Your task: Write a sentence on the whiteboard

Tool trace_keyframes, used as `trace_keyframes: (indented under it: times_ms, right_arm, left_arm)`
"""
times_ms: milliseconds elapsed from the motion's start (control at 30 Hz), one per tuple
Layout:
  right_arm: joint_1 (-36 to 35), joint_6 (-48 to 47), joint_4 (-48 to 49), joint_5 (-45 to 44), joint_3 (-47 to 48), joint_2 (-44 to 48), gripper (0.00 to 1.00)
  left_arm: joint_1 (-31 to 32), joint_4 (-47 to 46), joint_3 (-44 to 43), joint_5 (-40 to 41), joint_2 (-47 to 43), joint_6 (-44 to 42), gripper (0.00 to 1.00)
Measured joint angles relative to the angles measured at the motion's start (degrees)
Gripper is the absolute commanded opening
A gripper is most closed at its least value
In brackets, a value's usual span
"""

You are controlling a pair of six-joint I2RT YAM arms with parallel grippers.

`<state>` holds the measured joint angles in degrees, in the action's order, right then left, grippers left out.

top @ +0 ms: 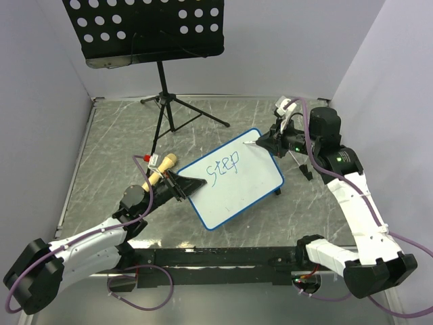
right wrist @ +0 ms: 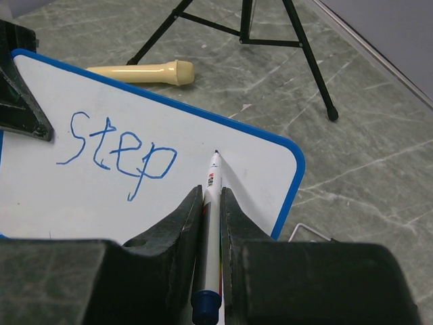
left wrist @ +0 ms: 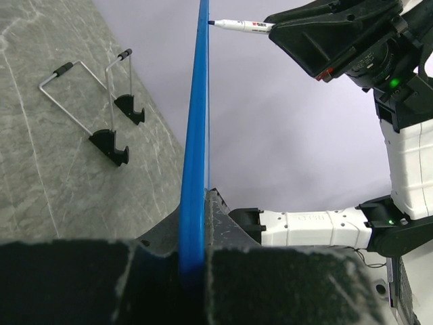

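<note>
The whiteboard [top: 238, 193], white with a blue frame, is held tilted above the table. My left gripper [top: 184, 184] is shut on its left edge; the left wrist view shows the blue frame [left wrist: 196, 135] edge-on between the jaws of that gripper [left wrist: 193, 227]. The sentence [top: 224, 169] reads only "step" [right wrist: 118, 152] in blue. My right gripper [right wrist: 211, 196] is shut on a white marker [right wrist: 214, 177], whose tip meets the board [right wrist: 81, 210] just right of the "p". The same marker [left wrist: 241, 26] reaches the board from the right in the left wrist view.
A black perforated music stand [top: 145, 27] rises at the back on tripod legs [top: 169, 112]. A cream cylindrical handle [top: 161, 170] lies left of the board. A wire board stand with black feet [left wrist: 108, 135] lies on the table at the right [top: 299, 164]. Enclosure walls surround the table.
</note>
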<state>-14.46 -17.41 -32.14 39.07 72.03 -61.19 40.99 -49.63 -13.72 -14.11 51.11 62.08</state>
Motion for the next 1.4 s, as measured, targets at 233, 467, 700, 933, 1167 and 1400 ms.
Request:
trace_keyframes:
  times_ms: [233,467,700,933,1167,1400]
  right_arm:
    - [0.00,-0.02,-0.15,-0.46,-0.04,0.46,0.00]
    - [0.00,0.02,-0.87,1.79,-0.04,2.84,0.00]
    - [0.00,-0.02,-1.79,2.82,-1.01,2.99,0.00]
    - [0.00,-0.02,-2.25,2.78,-1.99,1.42,0.00]
    - [-0.02,0.04,-1.73,0.81,-1.99,1.05,0.00]
    - [-0.02,0.28,-1.62,-0.46,-1.97,1.01,0.00]
  left_arm:
    - [-0.22,0.09,0.00,0.04,0.00,0.13,0.01]
    - [-0.33,-0.37,0.00,0.04,0.09,0.17,0.01]
    - [-0.33,-0.61,0.00,0.00,0.33,0.28,0.01]
    - [-0.37,-1.68,0.00,-0.07,1.62,0.66,0.01]
    - [-0.66,-1.57,0.00,0.13,1.68,0.63,0.01]
    - [-0.92,-1.53,0.00,0.24,1.66,0.66,0.01]
